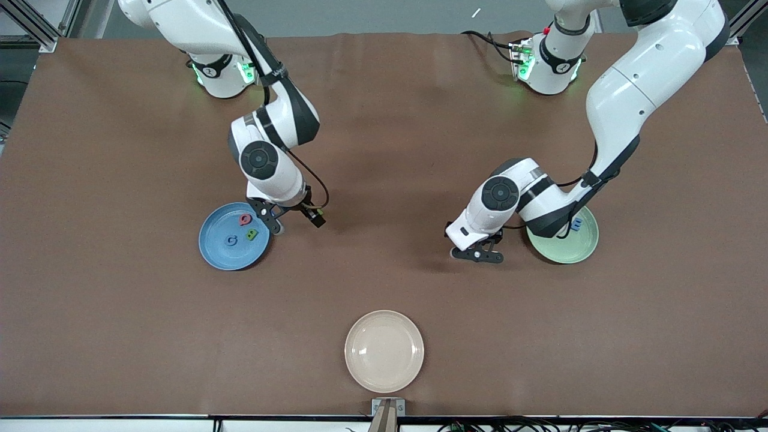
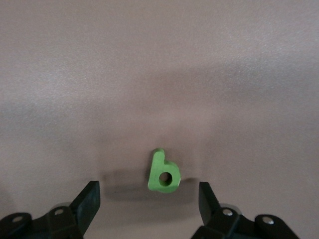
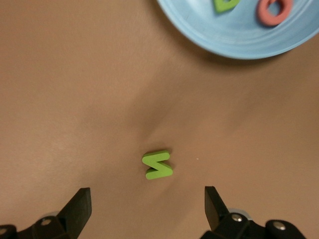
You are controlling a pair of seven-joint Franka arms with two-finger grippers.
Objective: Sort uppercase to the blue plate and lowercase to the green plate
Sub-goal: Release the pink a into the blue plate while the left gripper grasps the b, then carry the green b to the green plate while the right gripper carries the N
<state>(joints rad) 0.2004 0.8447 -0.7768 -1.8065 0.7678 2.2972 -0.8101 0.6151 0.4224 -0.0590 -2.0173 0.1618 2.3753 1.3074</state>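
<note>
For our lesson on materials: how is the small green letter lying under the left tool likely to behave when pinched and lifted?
The green letter looks thick and blocky with flat faces, so it probably stays stiff and won't roll. It is tiny, likely light, so a nudge from one finger of the open left tool may slide it across the table.

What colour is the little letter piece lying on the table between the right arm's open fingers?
Bright green flat N-shaped letter piece, clearest in the right wrist view.

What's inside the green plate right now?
On the green plate only one blue letter piece shows, by the rim facing the robots. The left arm covers much of that side, so any other pieces there are hidden. The rest of the plate shows bare.
</note>
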